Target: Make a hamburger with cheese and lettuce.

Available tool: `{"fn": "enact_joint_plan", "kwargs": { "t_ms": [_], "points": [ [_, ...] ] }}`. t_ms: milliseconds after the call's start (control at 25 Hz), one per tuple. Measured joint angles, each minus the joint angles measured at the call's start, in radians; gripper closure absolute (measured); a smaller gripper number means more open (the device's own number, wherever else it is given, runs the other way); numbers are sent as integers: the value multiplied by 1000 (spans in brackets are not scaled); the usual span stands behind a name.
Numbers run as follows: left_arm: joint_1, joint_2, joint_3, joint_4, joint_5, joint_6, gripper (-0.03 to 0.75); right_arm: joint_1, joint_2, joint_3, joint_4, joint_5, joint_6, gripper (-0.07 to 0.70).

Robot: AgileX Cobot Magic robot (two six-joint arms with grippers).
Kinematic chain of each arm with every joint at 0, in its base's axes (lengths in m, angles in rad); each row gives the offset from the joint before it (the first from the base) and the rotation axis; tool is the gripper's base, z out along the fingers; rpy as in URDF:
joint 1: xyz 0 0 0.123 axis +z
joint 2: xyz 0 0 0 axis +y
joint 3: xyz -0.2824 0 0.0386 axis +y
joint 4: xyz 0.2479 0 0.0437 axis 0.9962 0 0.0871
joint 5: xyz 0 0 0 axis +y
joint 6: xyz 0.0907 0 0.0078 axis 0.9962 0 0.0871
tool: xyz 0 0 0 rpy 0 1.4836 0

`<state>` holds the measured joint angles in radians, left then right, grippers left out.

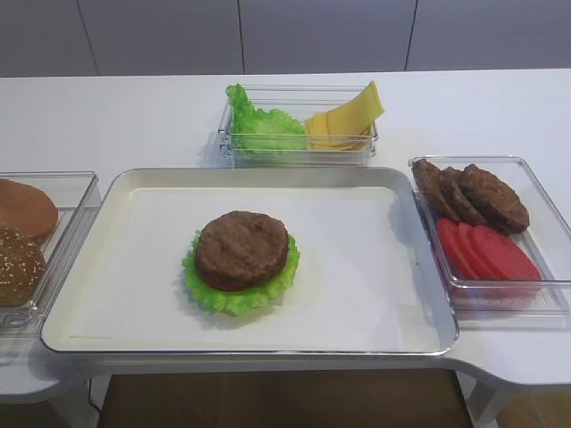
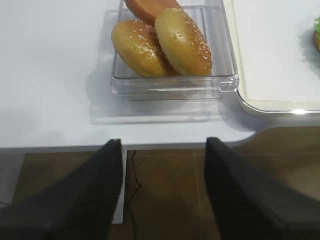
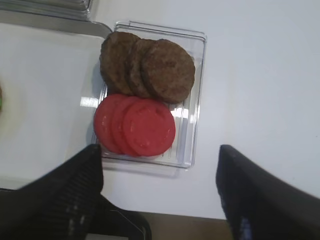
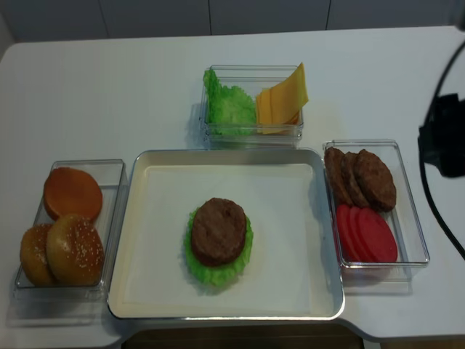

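Your right gripper [image 3: 159, 197] hangs with jaws spread wide, empty, over the table edge; your left gripper [image 2: 162, 192] is empty too, but only partly open. On the big metal tray [image 1: 125, 192] sits the leaf-based patty stack, the hamburger [image 1: 241, 259]. Pale yellow cheese [image 1: 346, 119] and ruffled green lettuce [image 1: 263, 125] share the rear clear bin.

Hamburger [image 1: 242, 259] on tray [image 1: 375, 303], centred

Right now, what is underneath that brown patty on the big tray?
Under the patty a thin red edge peeks out at the front, and below it a ruffled lettuce leaf on the tray. Anything else beneath is covered.
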<state>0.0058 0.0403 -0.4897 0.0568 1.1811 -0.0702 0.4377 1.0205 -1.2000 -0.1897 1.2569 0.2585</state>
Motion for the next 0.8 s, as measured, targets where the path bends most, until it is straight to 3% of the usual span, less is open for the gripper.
{"fn": "enact_joint_plan", "kwargs": {
  "t_ms": [520, 800],
  "points": [
    [0, 0, 0, 0, 0, 0, 324, -36, -338, 235, 20, 5, 35, 83],
    [0, 0, 0, 0, 0, 0, 324, -101, -523, 339, 37, 15, -33, 83]
  ]
}}
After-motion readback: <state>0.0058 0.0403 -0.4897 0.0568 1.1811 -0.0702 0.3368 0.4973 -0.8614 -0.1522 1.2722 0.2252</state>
